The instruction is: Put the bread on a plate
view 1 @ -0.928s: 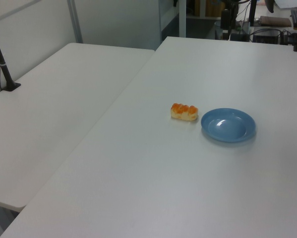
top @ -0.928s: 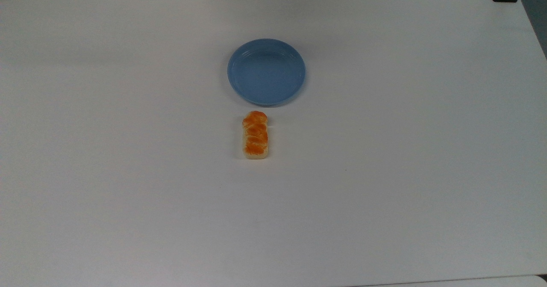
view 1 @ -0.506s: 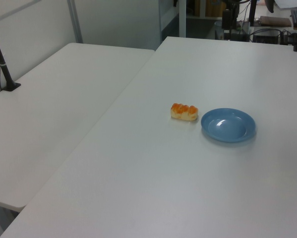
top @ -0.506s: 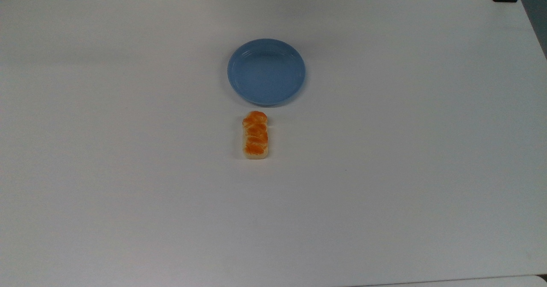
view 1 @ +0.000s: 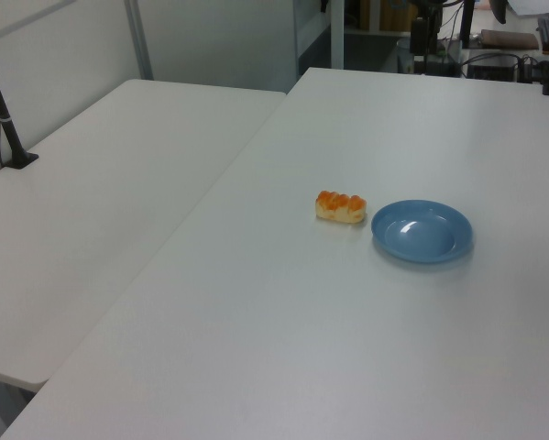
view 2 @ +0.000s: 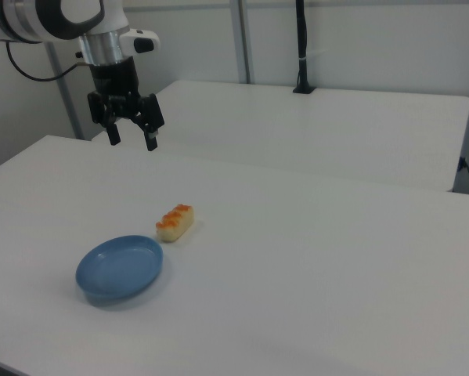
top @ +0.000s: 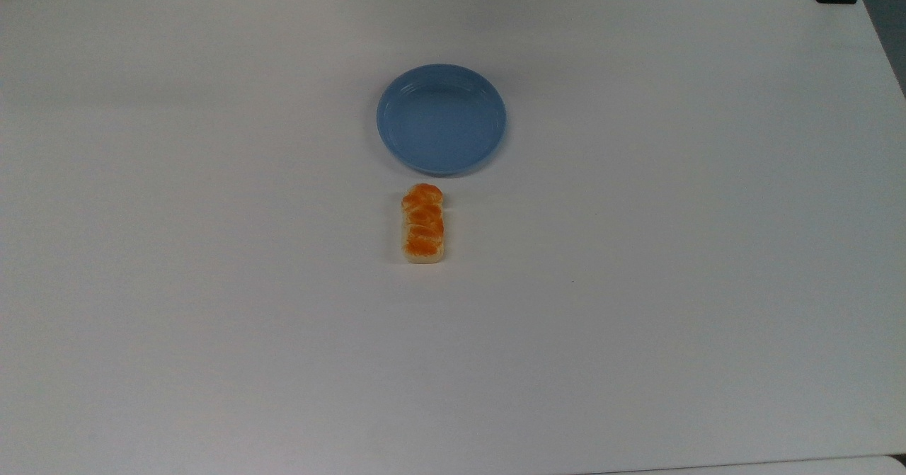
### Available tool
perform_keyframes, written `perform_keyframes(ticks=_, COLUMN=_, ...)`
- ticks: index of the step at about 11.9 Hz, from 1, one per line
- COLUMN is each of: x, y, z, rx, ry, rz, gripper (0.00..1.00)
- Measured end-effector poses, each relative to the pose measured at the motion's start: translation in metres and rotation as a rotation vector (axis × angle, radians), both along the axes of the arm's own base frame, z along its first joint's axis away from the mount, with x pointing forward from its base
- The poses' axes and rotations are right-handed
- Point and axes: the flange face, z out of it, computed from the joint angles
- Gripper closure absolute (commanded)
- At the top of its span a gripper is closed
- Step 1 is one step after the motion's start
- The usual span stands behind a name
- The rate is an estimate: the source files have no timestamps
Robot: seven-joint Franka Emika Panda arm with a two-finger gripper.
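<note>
Looks like the very start of the reach: black two-finger gripper (view 2: 130, 135) hanging spread open and empty high above the white table (top: 637, 284), small glossy orange-brown bread loaf (view 2: 175, 222) lying just beside the round light-blue plate (view 2: 85, 274), so next comes dropping down over the loaf.

Bread (top: 423, 224) just beside plate (top: 441, 119)

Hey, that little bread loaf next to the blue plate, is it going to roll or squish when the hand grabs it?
The bread lies flat on the table on a long base, so it probably won't roll. Its glossy, lumpy top looks moulded, so it may be firm and a little slippery. It is narrow, so the open hand should span it across its width.
</note>
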Motion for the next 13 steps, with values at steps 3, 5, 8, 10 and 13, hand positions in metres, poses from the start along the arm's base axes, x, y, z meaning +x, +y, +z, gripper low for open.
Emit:
perform_keyframes(ticks=3, x=0.003, y=0.0, z=-0.004, rx=0.003, ry=0.004, rz=0.011, gripper=0.0)
perform_keyframes(ticks=5, x=0.011, y=0.001, z=-0.011, rx=0.003, ry=-0.01, rz=0.018, gripper=0.0)
perform_keyframes(ticks=8, x=0.03, y=0.004, z=-0.029, rx=0.002, ry=-0.036, rz=0.03, gripper=0.0)
perform_keyframes(ticks=10, x=0.043, y=0.009, z=-0.049, rx=0.003, ry=-0.031, rz=0.039, gripper=0.0)
perform_keyframes(ticks=13, x=0.064, y=0.016, z=-0.082, rx=0.005, ry=-0.038, rz=0.054, gripper=0.0)
